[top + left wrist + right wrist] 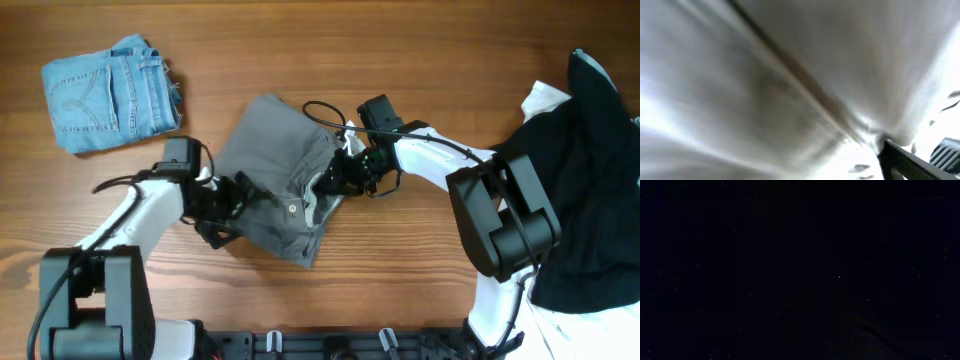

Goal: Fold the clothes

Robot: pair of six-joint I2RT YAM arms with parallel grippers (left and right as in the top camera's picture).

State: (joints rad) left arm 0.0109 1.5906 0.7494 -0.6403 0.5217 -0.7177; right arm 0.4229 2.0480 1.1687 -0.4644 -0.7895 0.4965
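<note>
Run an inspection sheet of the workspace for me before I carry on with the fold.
Surface: wooden table, bare wood between the garments.
Job's things: grey shorts mid-table, partly folded; denim shorts folded at the far left; black garment piled over a white garment at the right.
Clutter: nothing seen.
Grippers: left gripper at the grey shorts' left edge, right gripper at their right edge. The left jaws are open; whether the right jaws are open or shut cannot be told. Left wrist view shows only close cloth; right wrist view is dark.
Cables: black cable loops over the grey shorts.
Surroundings: black rail along the near edge.
</note>
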